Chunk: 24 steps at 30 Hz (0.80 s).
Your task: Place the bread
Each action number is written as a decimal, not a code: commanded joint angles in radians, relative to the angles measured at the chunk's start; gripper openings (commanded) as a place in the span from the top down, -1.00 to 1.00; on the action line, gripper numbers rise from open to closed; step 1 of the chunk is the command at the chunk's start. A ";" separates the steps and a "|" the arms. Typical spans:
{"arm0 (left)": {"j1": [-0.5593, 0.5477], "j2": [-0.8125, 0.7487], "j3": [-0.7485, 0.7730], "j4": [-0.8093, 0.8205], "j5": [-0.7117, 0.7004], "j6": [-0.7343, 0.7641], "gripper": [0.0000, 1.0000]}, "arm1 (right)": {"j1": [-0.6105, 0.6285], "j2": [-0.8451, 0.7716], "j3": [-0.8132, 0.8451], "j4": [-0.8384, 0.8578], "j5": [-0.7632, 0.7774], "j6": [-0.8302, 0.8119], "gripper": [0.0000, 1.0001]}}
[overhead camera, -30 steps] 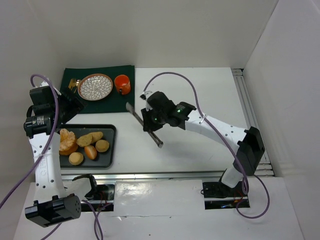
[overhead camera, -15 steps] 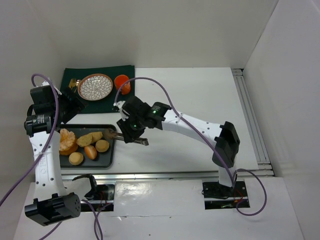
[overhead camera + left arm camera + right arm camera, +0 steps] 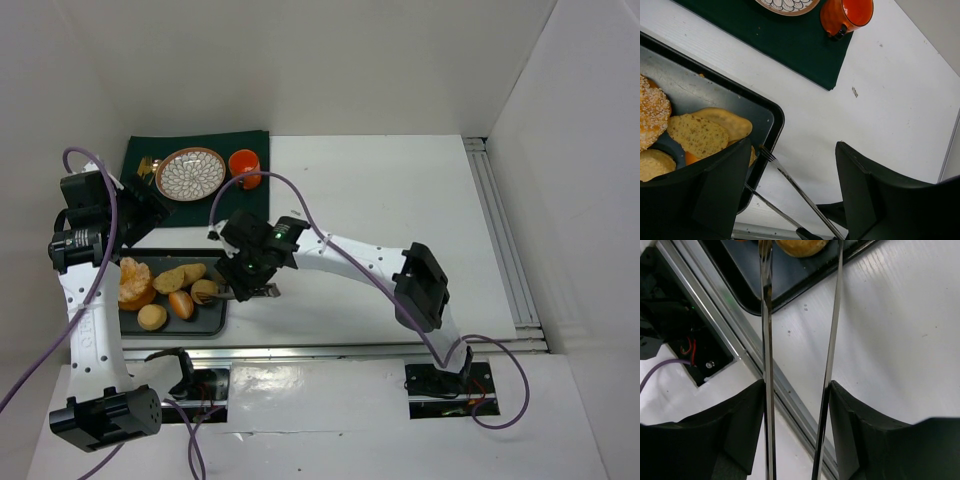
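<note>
Grasping stage — right gripper clamped on slim steel tongs, prongs apart around a round tan bun in the black tray; next, squeeze gently and lift; left gripper gapes empty

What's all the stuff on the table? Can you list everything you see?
bread rolls: six, tan, golden and reddish-brown, in the tray
tray: one, dark, near left
plate: one, patterned, on the cloth
cup: one, orange, at the cloth's right edge
cloth: one, dark green, back left
gold cutlery: two pieces, left of the plate
tongs: one pair, silver, arms either side of a roll
table: one, white
left gripper: black, open, above the tray
right gripper: black, holding the tongs
</note>
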 commanded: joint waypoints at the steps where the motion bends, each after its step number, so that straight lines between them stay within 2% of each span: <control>1: 0.005 -0.004 0.041 0.028 0.001 0.013 -0.61 | 0.019 0.013 0.070 -0.039 0.020 -0.021 -0.20; 11: 0.005 0.006 0.032 0.019 -0.002 0.022 -0.61 | 0.020 0.102 0.133 -0.060 0.020 -0.051 -0.25; 15: 0.005 0.006 0.053 0.009 -0.031 0.032 -0.61 | 0.020 0.092 0.153 -0.060 0.049 -0.062 0.05; 17: 0.005 0.015 0.067 0.008 -0.031 0.032 -0.61 | 0.020 0.063 0.153 -0.070 0.063 -0.062 0.14; 24: 0.005 0.064 0.131 -0.010 -0.063 0.019 -0.61 | 0.010 -0.080 0.110 -0.070 0.133 -0.062 0.14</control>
